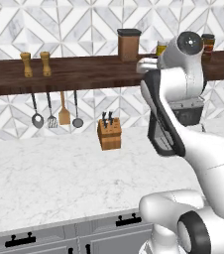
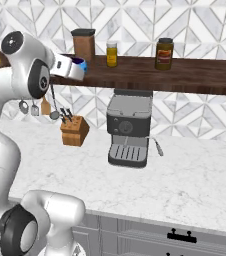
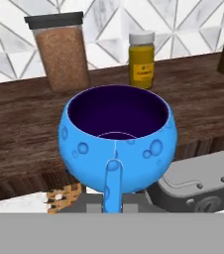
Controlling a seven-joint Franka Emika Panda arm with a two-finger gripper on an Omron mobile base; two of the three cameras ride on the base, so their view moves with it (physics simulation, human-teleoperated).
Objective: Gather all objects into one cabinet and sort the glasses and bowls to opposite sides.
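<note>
One blue cup [image 3: 116,144], held by tool [image 2: 80,69]

Blue cup [image 3: 118,144] before the shelf [image 3: 29,129], above coffee machine [image 3: 203,181]

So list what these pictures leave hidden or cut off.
- Blue cup: right base view; mostly hidden behind the white hand.
- Coffee machine: hand view; cut off by the right edge.
- Knife block: hand view; mostly behind the grey gripper body.
</note>
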